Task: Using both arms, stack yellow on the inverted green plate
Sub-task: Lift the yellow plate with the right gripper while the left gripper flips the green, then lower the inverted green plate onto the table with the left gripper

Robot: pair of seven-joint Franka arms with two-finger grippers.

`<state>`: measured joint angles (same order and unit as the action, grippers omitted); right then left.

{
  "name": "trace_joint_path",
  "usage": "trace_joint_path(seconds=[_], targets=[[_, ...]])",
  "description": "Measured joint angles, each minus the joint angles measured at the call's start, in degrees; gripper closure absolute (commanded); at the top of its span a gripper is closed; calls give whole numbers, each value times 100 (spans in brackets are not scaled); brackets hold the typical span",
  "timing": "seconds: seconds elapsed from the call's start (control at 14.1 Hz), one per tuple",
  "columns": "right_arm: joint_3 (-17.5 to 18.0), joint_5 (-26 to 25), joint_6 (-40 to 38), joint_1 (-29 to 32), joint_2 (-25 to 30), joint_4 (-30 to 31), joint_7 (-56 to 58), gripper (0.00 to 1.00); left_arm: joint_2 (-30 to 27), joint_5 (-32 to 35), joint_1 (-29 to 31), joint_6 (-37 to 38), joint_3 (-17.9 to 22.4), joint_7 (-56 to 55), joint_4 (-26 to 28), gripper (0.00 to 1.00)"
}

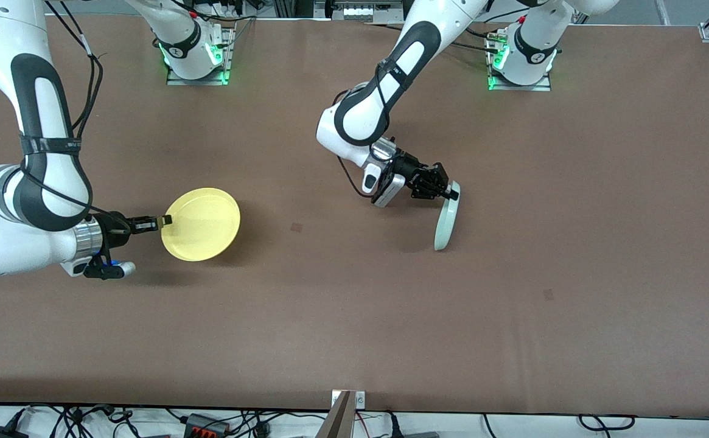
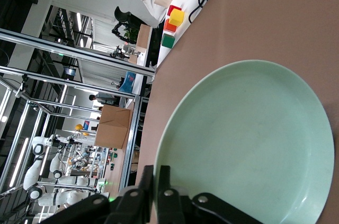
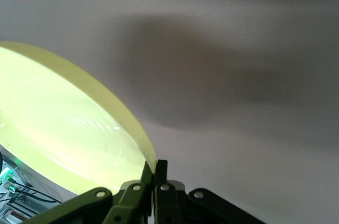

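Observation:
The yellow plate (image 1: 203, 224) hangs a little above the table toward the right arm's end, hollow side up and slightly tilted. My right gripper (image 1: 165, 221) is shut on its rim, and in the right wrist view the fingertips (image 3: 153, 167) pinch the edge of the yellow plate (image 3: 58, 123). Near the table's middle the pale green plate (image 1: 447, 222) hangs almost upright in the air, lower rim clear of the table. My left gripper (image 1: 453, 193) grips its upper rim. In the left wrist view the gripper (image 2: 155, 173) straddles the rim of the green plate (image 2: 249, 139), whose hollow face shows.
The brown table (image 1: 354, 328) stretches wide between the plates and toward the front camera. A small dark mark (image 1: 296, 227) lies between the two plates. Both arm bases (image 1: 199, 55) (image 1: 521, 58) stand along the robots' edge. Coloured blocks (image 2: 175, 20) sit off the table's end.

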<state>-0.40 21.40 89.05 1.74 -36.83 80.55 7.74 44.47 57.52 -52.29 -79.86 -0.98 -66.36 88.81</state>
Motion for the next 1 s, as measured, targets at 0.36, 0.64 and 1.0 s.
trace_joint_path(seconds=[0.36, 0.64, 1.0], targets=[[-4, -1, 0, 29, -32, -6, 13, 100, 26, -93, -149, -678, 0, -82, -45, 0], [-4, -28, 0, 29, -32, -6, 14, 100, 10, -707, -172, -1430, -84, -162, -384, 0], [-5, -315, 0, 28, -34, -4, 90, 100, -211, -2416, -114, -1943, -245, -262, -1120, 0]])
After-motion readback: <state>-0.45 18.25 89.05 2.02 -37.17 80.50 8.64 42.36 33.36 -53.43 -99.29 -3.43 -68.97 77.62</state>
